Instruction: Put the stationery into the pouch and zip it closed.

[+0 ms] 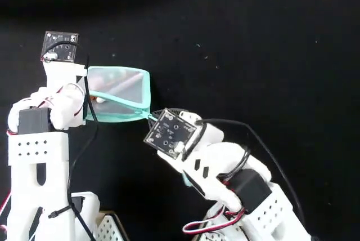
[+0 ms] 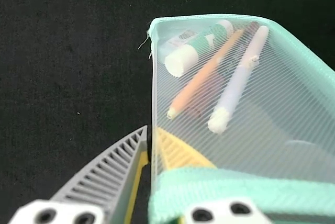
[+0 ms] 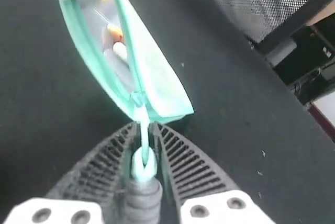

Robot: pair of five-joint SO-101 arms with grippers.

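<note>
The mint-green mesh zip pouch (image 1: 121, 92) sits left on the black counter (image 1: 253, 55) with the stationery (image 2: 207, 69) inside; the left end effector (image 1: 87, 97) is clamped on its left end and the right end effector (image 3: 142, 130) is pinched on the mint zipper pull cord (image 3: 142, 157), so over-tugging risks the cord slipping free or the pouch tearing from the left grip

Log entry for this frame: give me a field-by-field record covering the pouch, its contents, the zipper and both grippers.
pouch: teal mesh, stretched between the two grippers over the black table
contents: glue stick, orange pencil, white pen, all inside
zipper: slider at the end nearest the right gripper; looks open
left gripper: shut on the pouch's other end
right gripper: shut on the pull cord
task state: not yet done
</note>
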